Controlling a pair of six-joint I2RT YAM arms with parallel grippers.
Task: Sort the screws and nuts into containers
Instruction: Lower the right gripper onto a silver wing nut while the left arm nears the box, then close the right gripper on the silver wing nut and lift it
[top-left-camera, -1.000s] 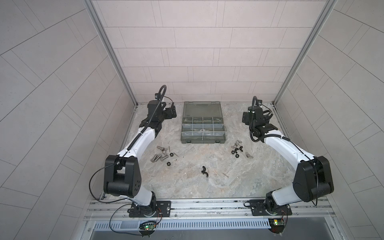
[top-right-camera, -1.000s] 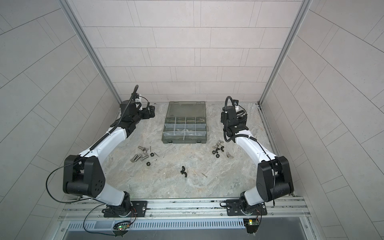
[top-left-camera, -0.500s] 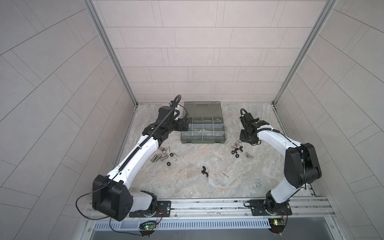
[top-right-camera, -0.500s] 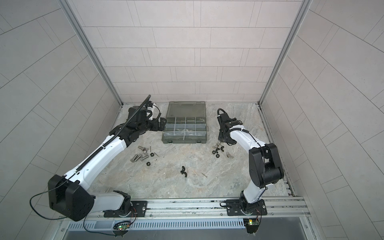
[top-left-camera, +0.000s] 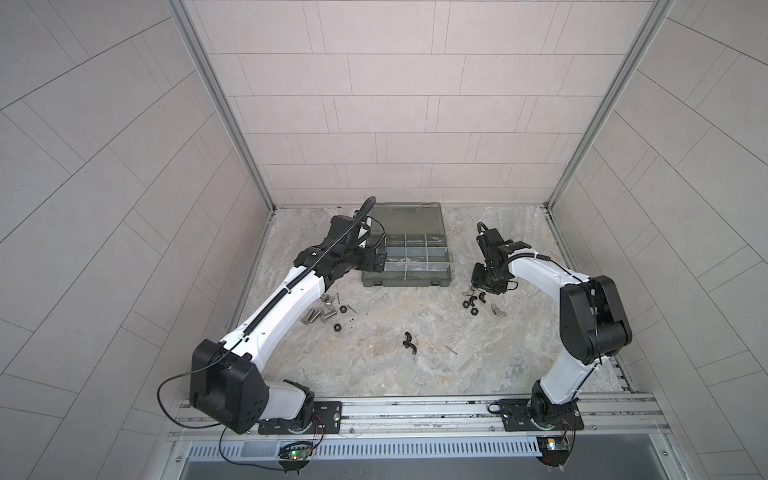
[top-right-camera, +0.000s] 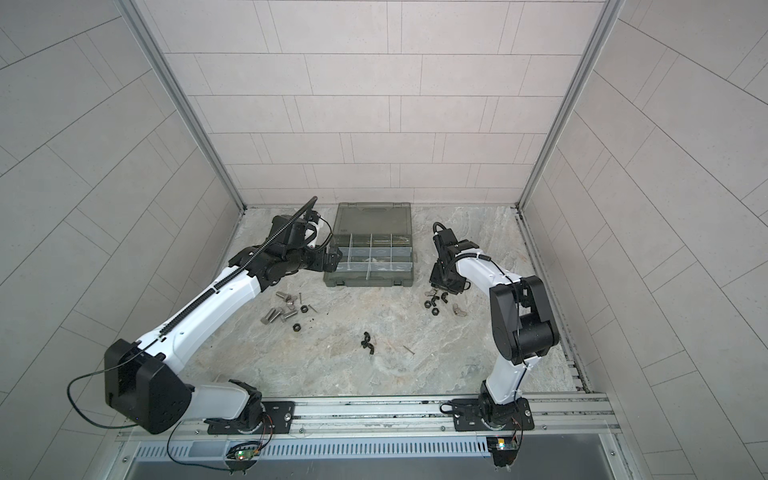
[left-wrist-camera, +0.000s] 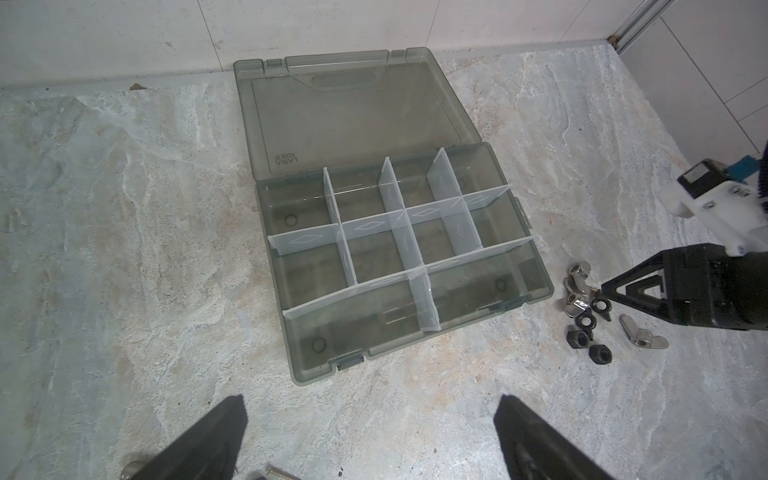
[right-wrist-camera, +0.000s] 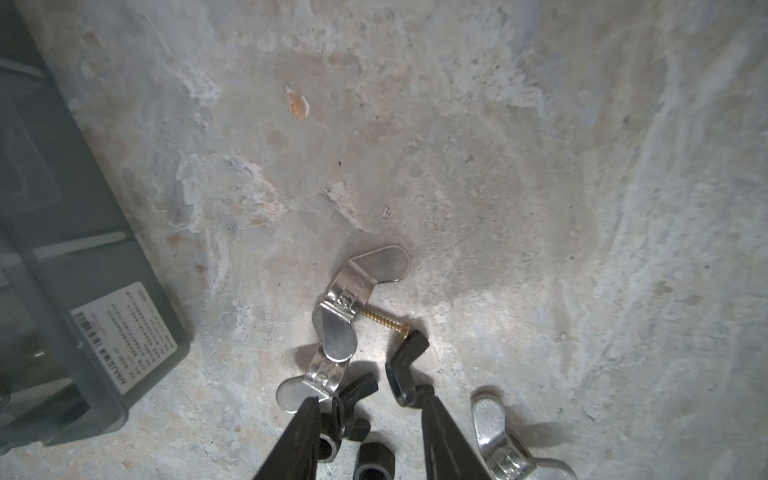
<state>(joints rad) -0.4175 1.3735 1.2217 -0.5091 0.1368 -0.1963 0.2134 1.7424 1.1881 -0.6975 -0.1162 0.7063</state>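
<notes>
My left pincer stood wide apart facing the open case, my right pincer sat among the nuts, I could not tell its grip.

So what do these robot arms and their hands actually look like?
The left arm and right arm match: smooth white shells between chunky black joints, a ribbed black cable along each, thin loose wires at the base. The left hand and right hand each end in two black, tapered, wedge-shaped fingers.

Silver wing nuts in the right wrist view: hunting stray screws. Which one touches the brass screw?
The silver wing nut farthest ahead of the right gripper: the brass screw reaches its hub with its tip. The other two lie nearer the fingertips.
</notes>
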